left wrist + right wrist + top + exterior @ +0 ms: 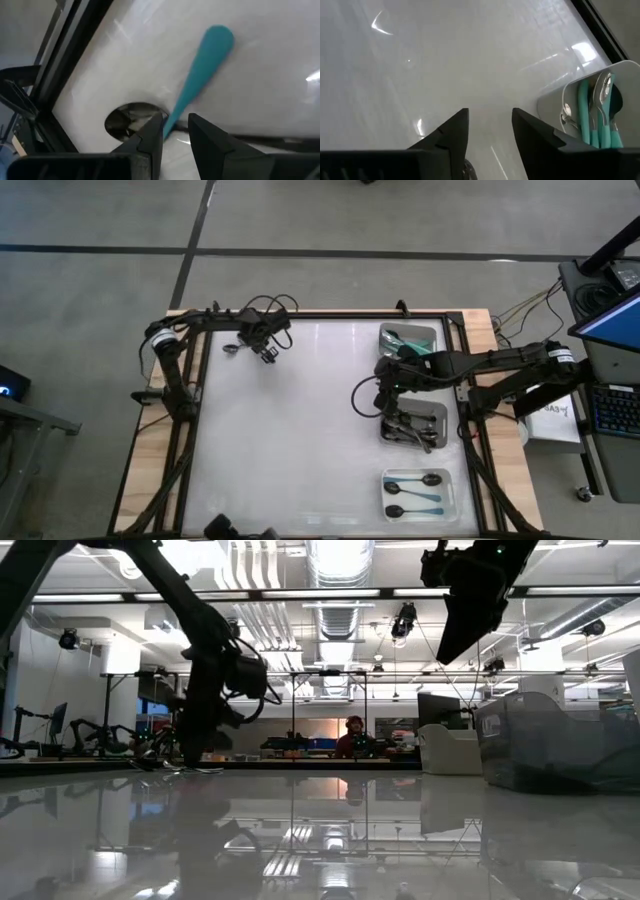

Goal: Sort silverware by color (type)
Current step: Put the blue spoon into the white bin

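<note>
From overhead I see what my wrist cameras miss: three trays lined along the right edge of the white counter (300,430). The far tray (410,337), grey, holds spoons with teal handles (400,339); the middle tray (414,426), also grey, carries a heap of plain metal spoons (410,430); the near tray (421,494), white, holds three black-bowled spoons (412,480) with teal handles, lying side by side.

The right end effector (385,392) hangs between the far tray and the middle tray, just off their inner side, its fingers apart and empty. Its own camera looks across bare glossy counter to the rounded corner of the far tray, where silver bowls and teal handles crowd together.

Well away from the trays, at the counter's far left corner, the left end effector (175,132) is part open above two crossed utensils, one with a flat, rounded teal handle and the other with a shiny metal bowl. Only the left wrist camera shows that crossing; overhead the pair is a small dark blur.

The table-level camera shows the translucent side of a tray (560,740) on the mirror-smooth counter, and a person (352,738) seated far back in the room.
</note>
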You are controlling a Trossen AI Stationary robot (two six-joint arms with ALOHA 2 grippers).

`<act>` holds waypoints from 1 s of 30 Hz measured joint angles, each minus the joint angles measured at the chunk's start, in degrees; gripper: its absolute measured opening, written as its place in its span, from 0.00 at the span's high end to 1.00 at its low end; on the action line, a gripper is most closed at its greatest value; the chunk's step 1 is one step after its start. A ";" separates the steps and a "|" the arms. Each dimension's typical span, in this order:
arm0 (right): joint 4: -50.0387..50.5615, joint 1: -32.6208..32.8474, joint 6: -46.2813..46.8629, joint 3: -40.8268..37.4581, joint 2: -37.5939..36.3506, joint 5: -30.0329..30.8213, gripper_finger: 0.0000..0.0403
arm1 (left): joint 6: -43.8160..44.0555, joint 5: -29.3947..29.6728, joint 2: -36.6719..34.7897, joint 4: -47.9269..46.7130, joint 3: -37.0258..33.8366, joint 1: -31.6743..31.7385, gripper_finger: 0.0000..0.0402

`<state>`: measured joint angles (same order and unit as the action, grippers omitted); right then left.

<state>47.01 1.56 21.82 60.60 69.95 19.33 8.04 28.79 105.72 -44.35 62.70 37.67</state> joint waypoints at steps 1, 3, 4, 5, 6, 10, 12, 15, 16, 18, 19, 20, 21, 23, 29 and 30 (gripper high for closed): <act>0.02 0.00 0.00 0.00 0.00 0.00 0.64 | -0.32 0.01 0.41 0.14 0.26 0.32 0.81; 0.02 0.00 0.02 0.00 0.00 0.00 0.64 | -1.50 0.02 0.83 0.54 0.53 0.68 0.81; 0.04 0.00 0.06 0.00 0.00 0.00 0.64 | -2.27 0.01 0.86 0.82 0.55 0.76 0.81; 0.04 0.00 0.07 0.00 0.00 0.00 0.64 | -2.95 -0.01 0.86 1.26 0.56 0.89 0.81; 0.04 0.00 0.04 0.00 0.00 0.00 0.64 | -3.59 -0.28 0.85 1.75 0.58 0.99 0.81; 0.05 0.00 0.02 0.00 0.00 0.00 0.64 | -5.79 -2.90 0.84 2.87 0.61 2.07 0.81; 0.04 0.00 0.02 0.00 0.00 0.00 0.65 | -6.28 -3.89 0.86 3.47 0.62 3.04 0.81; 0.04 0.00 0.02 0.00 0.00 0.00 0.65 | -6.32 -5.49 0.86 4.05 0.63 4.85 0.81; 0.05 0.00 0.06 0.00 0.00 0.00 0.65 | -6.32 -6.47 0.86 4.06 0.71 5.56 0.81; 0.04 0.00 0.09 0.00 0.00 0.00 0.65 | -6.50 -10.24 0.72 4.06 0.83 7.26 0.81; 0.06 0.02 0.13 0.00 0.00 0.00 0.65 | -6.73 -12.64 0.65 4.05 0.86 8.16 0.81; 0.06 0.04 0.15 0.00 0.00 0.00 0.65 | -7.20 -14.86 0.62 4.05 0.88 8.98 0.81; 0.04 0.04 0.15 0.00 0.00 0.00 0.65 | -7.55 -17.15 0.62 4.04 0.89 9.71 0.82; 0.04 0.04 0.17 0.00 0.00 0.00 0.65 | -7.86 -20.32 0.64 4.11 0.87 11.11 0.83; 0.05 0.04 0.22 0.00 0.00 0.00 0.65 | -7.32 -22.76 0.72 4.02 0.89 13.77 0.93; 0.04 0.04 0.22 0.00 0.00 0.00 0.65 | -7.32 -22.92 0.74 3.97 0.89 13.84 0.96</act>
<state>47.05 1.61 22.04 60.60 69.95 19.33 0.71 5.87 106.46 -40.38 63.59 51.51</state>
